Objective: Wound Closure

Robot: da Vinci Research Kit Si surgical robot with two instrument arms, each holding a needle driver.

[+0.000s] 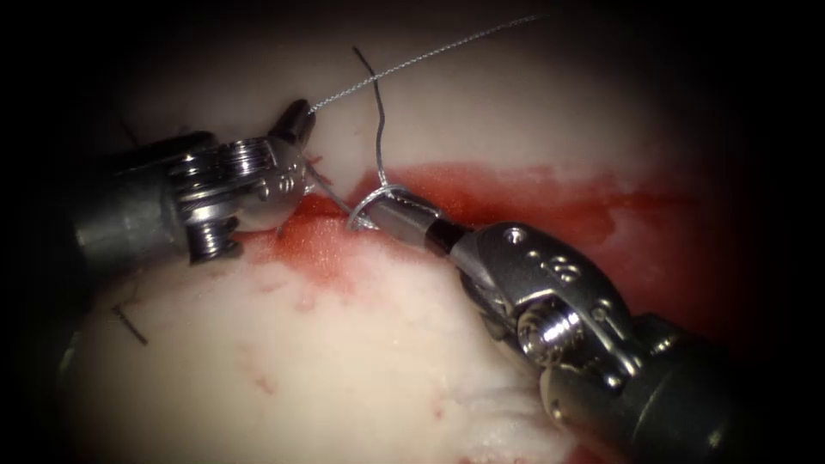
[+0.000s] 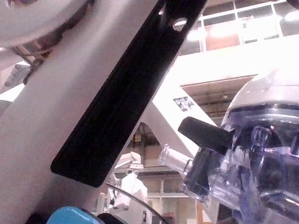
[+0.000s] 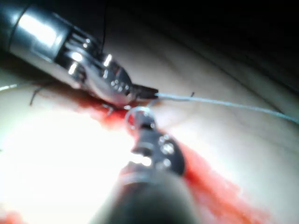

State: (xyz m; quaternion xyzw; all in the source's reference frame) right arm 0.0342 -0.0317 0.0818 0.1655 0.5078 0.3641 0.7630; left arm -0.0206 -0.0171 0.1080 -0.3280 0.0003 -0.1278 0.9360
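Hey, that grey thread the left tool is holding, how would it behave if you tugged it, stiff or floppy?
Likely limp: the thread runs straight from the left tool only because it is held taut, and it wraps in tight loops around the right tool. Probably very light and thin. It may be slick where it meets the red fluid.

The tissue (image 1: 369, 344) is pale and glossy. Its cut (image 1: 533, 202) runs across it as a band wet with red fluid (image 1: 318, 245). The thread (image 1: 421, 58) is thin and grey. One part runs taut from the left tool (image 1: 296, 120), whose jaws are closed on it above the cut, up and away to the right. Another part is looped around the right tool (image 1: 400, 215), which lies over the cut with jaws together. A dark end of thread (image 1: 365, 64) rises from the loop.
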